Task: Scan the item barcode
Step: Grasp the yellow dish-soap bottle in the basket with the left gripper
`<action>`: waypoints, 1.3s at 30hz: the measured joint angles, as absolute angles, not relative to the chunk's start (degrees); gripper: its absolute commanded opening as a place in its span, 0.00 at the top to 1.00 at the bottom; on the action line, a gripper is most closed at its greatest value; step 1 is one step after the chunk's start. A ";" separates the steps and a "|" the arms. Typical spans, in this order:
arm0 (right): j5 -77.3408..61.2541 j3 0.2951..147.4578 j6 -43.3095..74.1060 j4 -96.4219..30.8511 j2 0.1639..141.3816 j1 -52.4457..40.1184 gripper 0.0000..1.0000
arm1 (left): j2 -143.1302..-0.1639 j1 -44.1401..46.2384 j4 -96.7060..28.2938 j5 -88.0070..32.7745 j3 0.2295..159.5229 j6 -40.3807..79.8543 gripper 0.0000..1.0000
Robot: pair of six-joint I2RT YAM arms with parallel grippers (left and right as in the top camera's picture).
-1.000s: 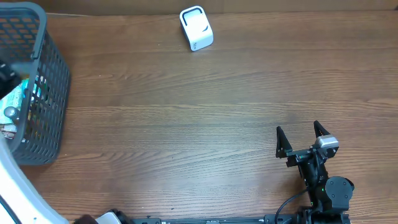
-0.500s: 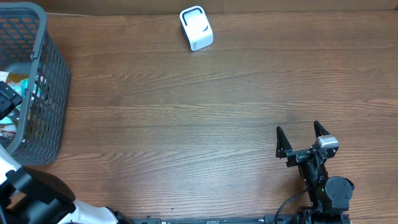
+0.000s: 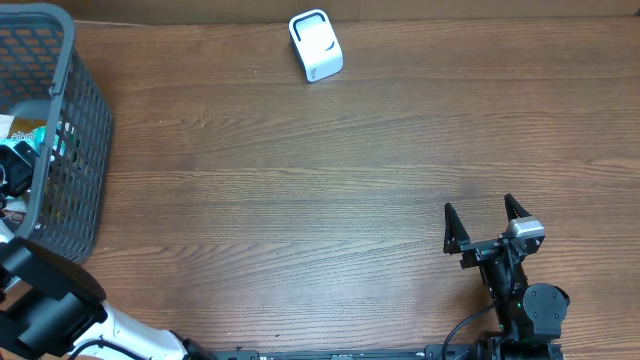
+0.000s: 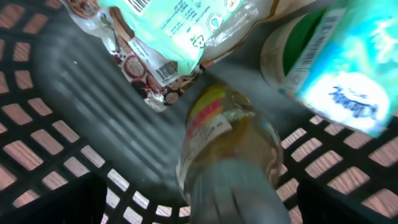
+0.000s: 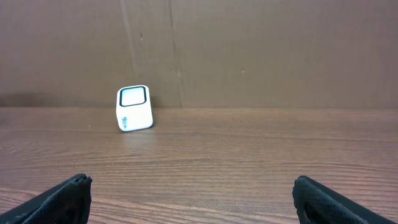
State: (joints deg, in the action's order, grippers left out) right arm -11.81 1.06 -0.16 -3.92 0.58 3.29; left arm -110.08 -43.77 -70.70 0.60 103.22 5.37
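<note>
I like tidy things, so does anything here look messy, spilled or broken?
Nothing looks spilled or broken. The only muddle is inside the basket, where a bottle, a packet and a blue-green box lie jumbled together. The white scanner stands upright on the table.

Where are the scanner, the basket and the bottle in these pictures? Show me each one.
scanner (image 3: 316,46): overhead view, on its white top face.
basket (image 3: 80,160): overhead view, on its mesh side wall.
bottle (image 4: 227,146): left wrist view, on its clear body.
</note>
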 measured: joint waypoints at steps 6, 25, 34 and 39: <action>-11.84 1.06 -0.16 -3.92 0.58 3.29 0.00 | -112.68 -43.77 -70.67 -0.27 103.22 5.37 0.00; -11.84 1.06 -0.16 -3.90 0.58 3.29 0.00 | -115.63 -43.77 -69.49 -3.46 103.57 4.05 0.31; -11.84 1.06 -0.16 -3.92 0.58 3.29 0.00 | -115.63 -43.77 -70.43 -3.49 103.59 4.08 0.32; -11.81 1.06 -0.16 -3.92 0.58 3.29 0.00 | -115.63 -43.77 -71.02 -3.49 103.66 4.08 0.32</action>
